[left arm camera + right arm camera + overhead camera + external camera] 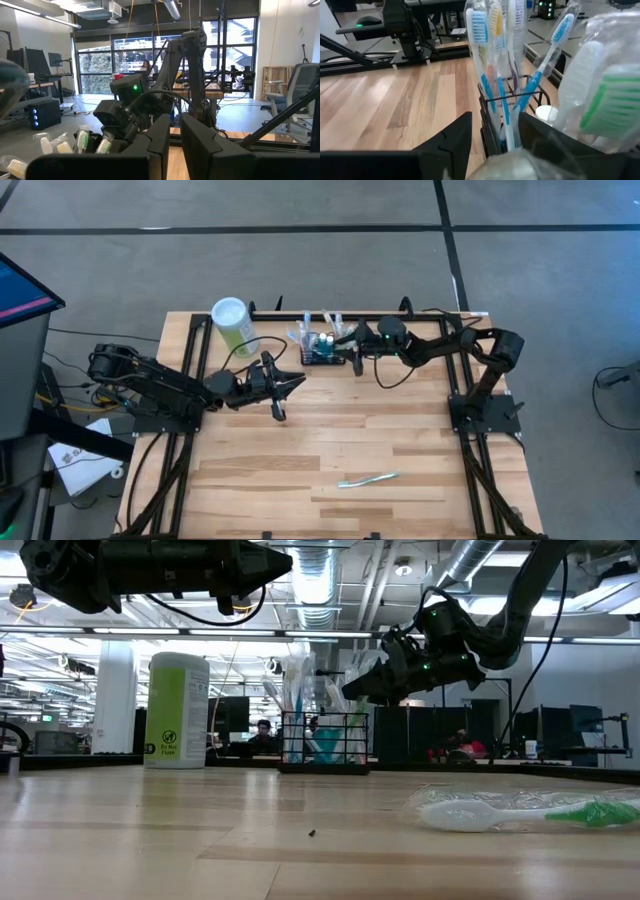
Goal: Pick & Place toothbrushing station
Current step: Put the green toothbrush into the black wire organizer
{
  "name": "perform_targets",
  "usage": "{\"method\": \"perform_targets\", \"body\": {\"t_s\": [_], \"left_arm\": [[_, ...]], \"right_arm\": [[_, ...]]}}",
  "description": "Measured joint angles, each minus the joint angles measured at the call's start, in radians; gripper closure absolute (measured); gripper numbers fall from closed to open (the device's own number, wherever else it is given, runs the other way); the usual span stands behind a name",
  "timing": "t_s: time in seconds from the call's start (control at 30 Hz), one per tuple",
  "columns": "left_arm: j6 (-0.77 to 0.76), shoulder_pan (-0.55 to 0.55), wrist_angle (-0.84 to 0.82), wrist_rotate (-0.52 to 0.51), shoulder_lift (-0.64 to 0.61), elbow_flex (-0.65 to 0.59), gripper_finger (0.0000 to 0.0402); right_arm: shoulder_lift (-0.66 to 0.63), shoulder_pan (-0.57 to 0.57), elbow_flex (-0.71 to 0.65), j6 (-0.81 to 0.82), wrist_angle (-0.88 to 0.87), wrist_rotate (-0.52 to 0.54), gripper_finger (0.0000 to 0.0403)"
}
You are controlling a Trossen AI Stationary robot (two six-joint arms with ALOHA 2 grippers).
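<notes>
The black wire-mesh basket stands on the table near its far edge, with several wrapped toothbrushes upright in it. It also shows in the low view. My right gripper is open at the basket's right end, a little above its rim; its fingers stand on either side of the brush handles. A wrapped brush with green bristles leans beside it. My left gripper is shut and empty, raised above the table to the left of the basket and nearer the front. My right gripper stands with open fingers at the basket's right end. A pale blurred wrapper lies low between them. I cannot tell whether the fingers touch it, the brushes or the wire.
A pale-green cylinder with a white lid stands left of the basket at the far edge. One wrapped green-and-white toothbrush lies on the table toward the near edge, right of centre; it also shows in the low view.
</notes>
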Motion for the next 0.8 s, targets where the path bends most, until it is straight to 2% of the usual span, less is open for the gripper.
{"method": "perform_targets", "body": {"t_s": [0.8], "left_arm": [[0.000, 0.000, 0.000, 0.000, 0.000, 0.000, 0.0363]], "right_arm": [[-0.035, 0.000, -0.001, 0.009, -0.010, -0.004, 0.0217]]}}
